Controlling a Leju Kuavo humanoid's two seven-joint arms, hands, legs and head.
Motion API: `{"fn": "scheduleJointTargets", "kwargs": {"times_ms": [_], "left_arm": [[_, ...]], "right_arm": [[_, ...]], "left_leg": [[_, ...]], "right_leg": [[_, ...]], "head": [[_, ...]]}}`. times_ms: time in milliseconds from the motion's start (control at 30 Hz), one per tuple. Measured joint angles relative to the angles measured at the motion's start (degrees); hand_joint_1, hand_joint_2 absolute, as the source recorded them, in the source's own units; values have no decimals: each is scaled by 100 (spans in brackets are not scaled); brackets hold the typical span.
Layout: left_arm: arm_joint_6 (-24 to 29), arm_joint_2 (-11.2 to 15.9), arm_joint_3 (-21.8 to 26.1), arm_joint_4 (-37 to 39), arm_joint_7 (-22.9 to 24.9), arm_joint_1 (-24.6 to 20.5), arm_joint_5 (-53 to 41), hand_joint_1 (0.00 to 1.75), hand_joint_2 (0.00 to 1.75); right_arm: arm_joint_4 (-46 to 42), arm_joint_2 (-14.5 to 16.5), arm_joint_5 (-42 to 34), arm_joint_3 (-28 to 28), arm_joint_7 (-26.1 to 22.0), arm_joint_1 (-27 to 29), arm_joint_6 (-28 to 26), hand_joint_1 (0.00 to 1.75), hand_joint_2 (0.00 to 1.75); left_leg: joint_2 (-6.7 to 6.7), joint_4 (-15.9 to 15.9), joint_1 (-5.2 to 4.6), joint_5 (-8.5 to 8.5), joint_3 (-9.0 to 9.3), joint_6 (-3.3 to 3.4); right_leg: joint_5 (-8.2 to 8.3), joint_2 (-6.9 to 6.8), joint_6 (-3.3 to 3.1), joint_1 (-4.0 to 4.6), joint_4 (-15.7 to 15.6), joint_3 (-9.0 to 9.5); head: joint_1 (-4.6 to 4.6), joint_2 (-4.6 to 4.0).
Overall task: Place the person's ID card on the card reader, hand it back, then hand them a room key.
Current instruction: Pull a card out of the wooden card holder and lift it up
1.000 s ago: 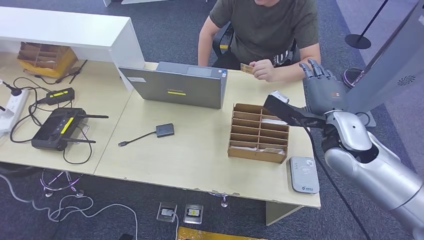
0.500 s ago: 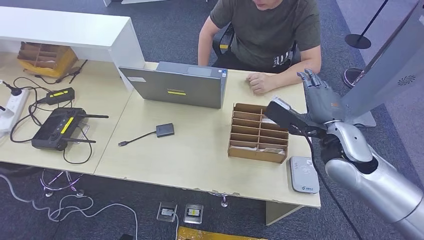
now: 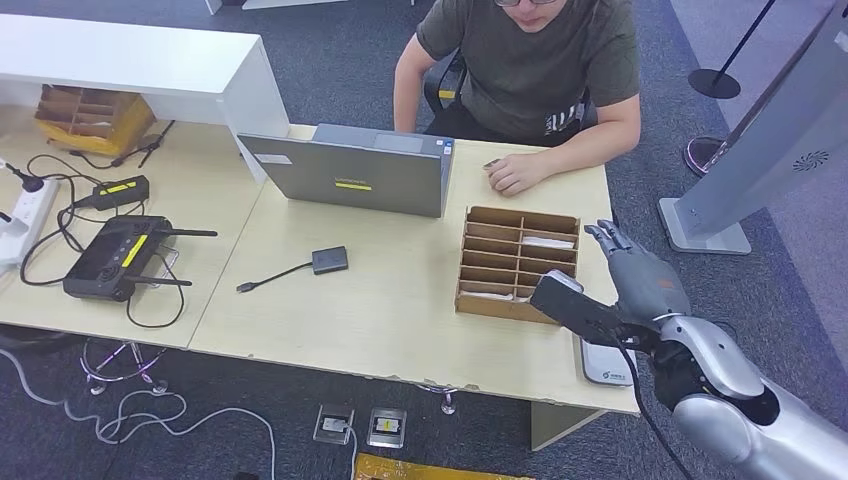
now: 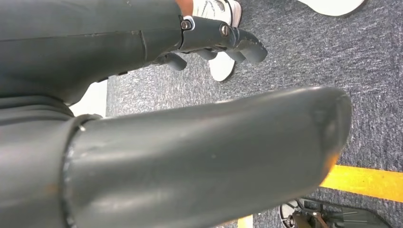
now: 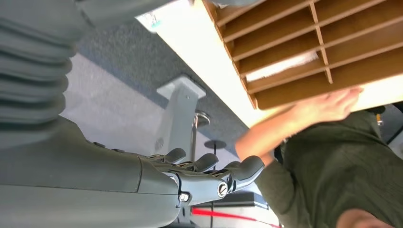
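My right hand (image 3: 640, 280) hovers past the table's right edge, just beyond the card reader (image 3: 603, 368), with its fingers apart and nothing in it. In the right wrist view the right hand (image 5: 199, 183) is likewise bare. The wrist hides part of the white card reader. A brown divided box (image 3: 518, 262) holds white key cards (image 3: 548, 242) in its slots. The person's hand (image 3: 515, 172) rests on the table's far edge, with a thin card edge (image 3: 491, 163) at its fingertips. My left hand (image 4: 180, 156) hangs over the carpet, holding nothing.
A grey laptop (image 3: 350, 172) stands at the table's far middle. A small black adapter with a cable (image 3: 328, 260) lies left of the box. A controller (image 3: 115, 255), cables and a cardboard tray (image 3: 90, 115) sit on the left table. A stanchion base (image 3: 700, 225) stands at the right.
My right hand has drawn back from near the person and dropped low beside the card reader. The person's hand, which held up a card, has come down onto the table.
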Motion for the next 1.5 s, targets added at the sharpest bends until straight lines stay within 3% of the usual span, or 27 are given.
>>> {"fn": "scheduleJointTargets", "kwargs": {"times_ms": [300, 667, 1133, 1500], "left_arm": [[18, -2, 0, 0, 2, 1, 0, 0, 0], [17, -4, 0, 0, 21, 1, 0, 0, 0], [13, -6, 0, 0, 51, -7, 0, 0, 0], [8, -6, 0, 0, 52, -8, 3, 0, 0]], "right_arm": [[214, 235, 704, -113, -62, 778, -1015, 0, 175], [860, 742, 1150, -327, -308, 1135, -1572, 0, 175], [1686, 1320, 1301, -475, -570, 1155, -1579, 0, 175], [1900, 1469, 1315, -486, -632, 1156, -1461, 0, 175]], "left_leg": [[-2, -2, 2, 0, -4, 0], [-1, -2, 2, 0, -4, 0], [0, -2, 2, 1, -4, 0], [1, -1, 2, 1, -3, 0]], "right_leg": [[0, -7, 0, 2, 1, 1], [0, -7, 0, 2, 1, 0], [-1, -6, -1, 2, 0, -3], [0, 0, 0, 2, 0, -4]], "head": [[0, 0], [-1, 0], [0, 0], [0, 0]]}}
